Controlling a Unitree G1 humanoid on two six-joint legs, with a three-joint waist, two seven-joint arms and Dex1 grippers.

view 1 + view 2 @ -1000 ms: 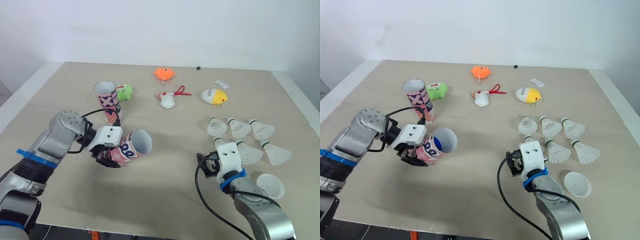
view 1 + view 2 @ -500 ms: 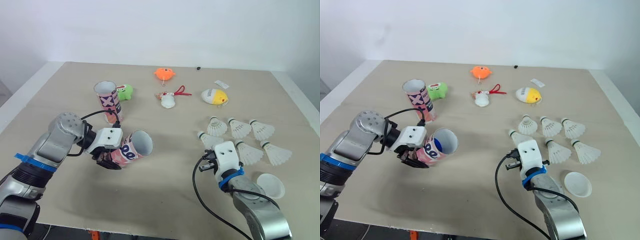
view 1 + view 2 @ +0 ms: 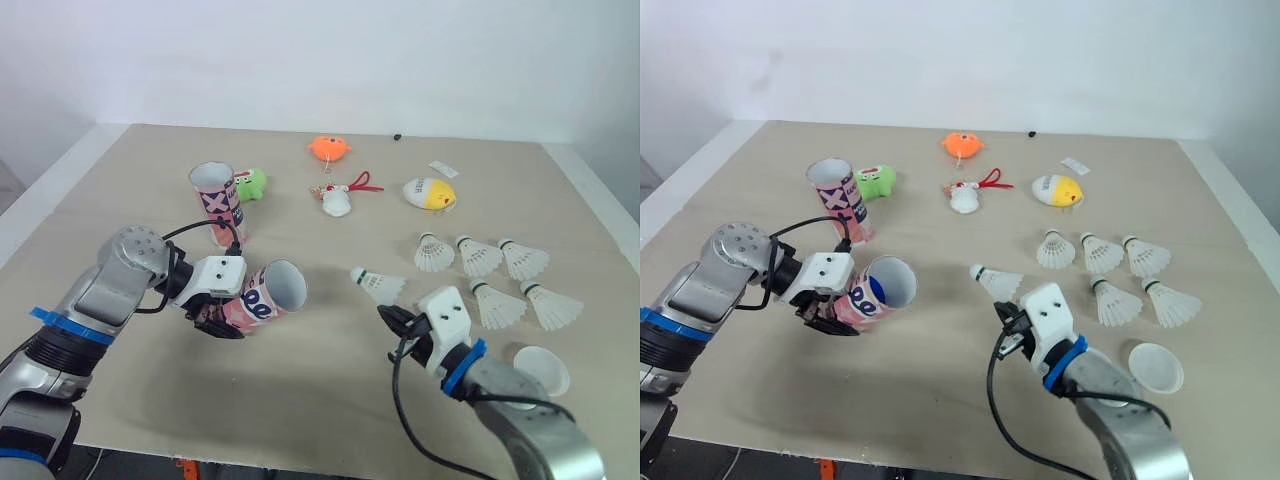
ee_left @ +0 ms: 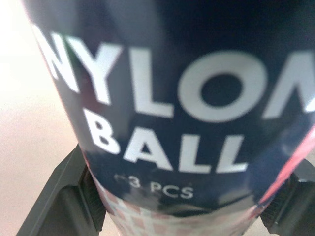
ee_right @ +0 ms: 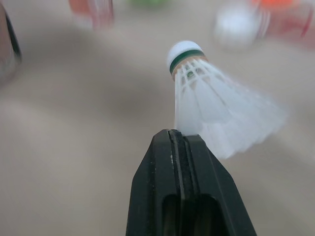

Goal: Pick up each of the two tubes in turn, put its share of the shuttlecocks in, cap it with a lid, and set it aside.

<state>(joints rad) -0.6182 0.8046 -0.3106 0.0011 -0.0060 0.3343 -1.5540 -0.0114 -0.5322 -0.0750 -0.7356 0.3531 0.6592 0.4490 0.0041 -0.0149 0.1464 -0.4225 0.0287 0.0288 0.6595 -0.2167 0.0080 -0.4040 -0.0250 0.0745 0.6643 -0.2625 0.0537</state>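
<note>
**A:** how's the grip looking?

**B:** My right claw [image 3: 385, 312] is pinched together on just the skirt edge of one shuttlecock [image 3: 377, 284]. It's up in the air, cork end toward the tube [image 3: 262, 297]. My left claw [image 3: 215, 320] is clamped around that tube, tilted with its mouth facing over.

**A:** what could go wrong?

**B:** It's a thin hold, so I reckon it could twist or slip out. The skirt might also snag the rim. The spare shuttlecocks [image 3: 480, 258] and the lid [image 3: 541, 371] sit well away from the tube.
</note>
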